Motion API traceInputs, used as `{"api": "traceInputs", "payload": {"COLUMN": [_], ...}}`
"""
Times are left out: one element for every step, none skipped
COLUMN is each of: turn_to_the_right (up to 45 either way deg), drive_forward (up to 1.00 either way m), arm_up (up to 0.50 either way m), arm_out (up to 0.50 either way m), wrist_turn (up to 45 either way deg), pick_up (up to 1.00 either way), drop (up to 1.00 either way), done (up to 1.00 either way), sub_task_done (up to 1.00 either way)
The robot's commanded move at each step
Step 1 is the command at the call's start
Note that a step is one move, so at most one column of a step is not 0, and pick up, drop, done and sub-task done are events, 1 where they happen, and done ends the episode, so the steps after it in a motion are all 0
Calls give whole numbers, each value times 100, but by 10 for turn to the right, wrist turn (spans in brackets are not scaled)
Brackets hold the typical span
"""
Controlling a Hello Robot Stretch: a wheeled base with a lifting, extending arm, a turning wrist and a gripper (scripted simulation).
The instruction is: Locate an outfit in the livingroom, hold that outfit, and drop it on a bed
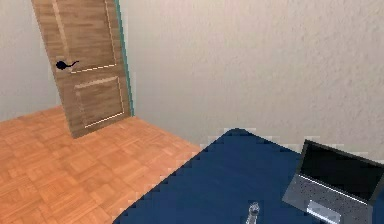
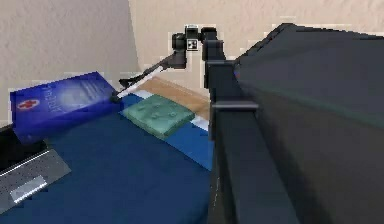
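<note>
In the arm side view the arm (image 2: 222, 110) rises from six o'clock. At its far end, the hand (image 2: 125, 92) slants its thin fingers toward eight o'clock above the blue bed (image 2: 130, 175). How wide the fingers stand cannot be told, nor whether the hand holds anything, since things lie on the bed behind it. A folded green cloth (image 2: 157, 115) lies flat on the bed at four o'clock of the fingertips, near them. At nine o'clock of the cloth lies a flat blue book-like thing (image 2: 60, 102) with a red-and-white mark and pale print too small to read. A laptop (image 2: 25, 172) sits open at the picture's eight o'clock.

The forward view shows the laptop (image 1: 335, 182) on the bed at four o'clock, and a wooden door (image 1: 88, 62) at ten o'clock.
</note>
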Motion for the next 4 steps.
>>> {"api": "traceInputs", "payload": {"turn_to_the_right": [0,0,0,0], "drive_forward": [0,0,0,0], "arm_up": [-32,-32,0,10], "arm_out": [0,0,0,0], "wrist_turn": [0,0,0,0], "pick_up": [0,0,0,0], "drop": [0,0,100,0], "done": [0,0,0,0], "sub_task_done": [0,0,0,0]}}
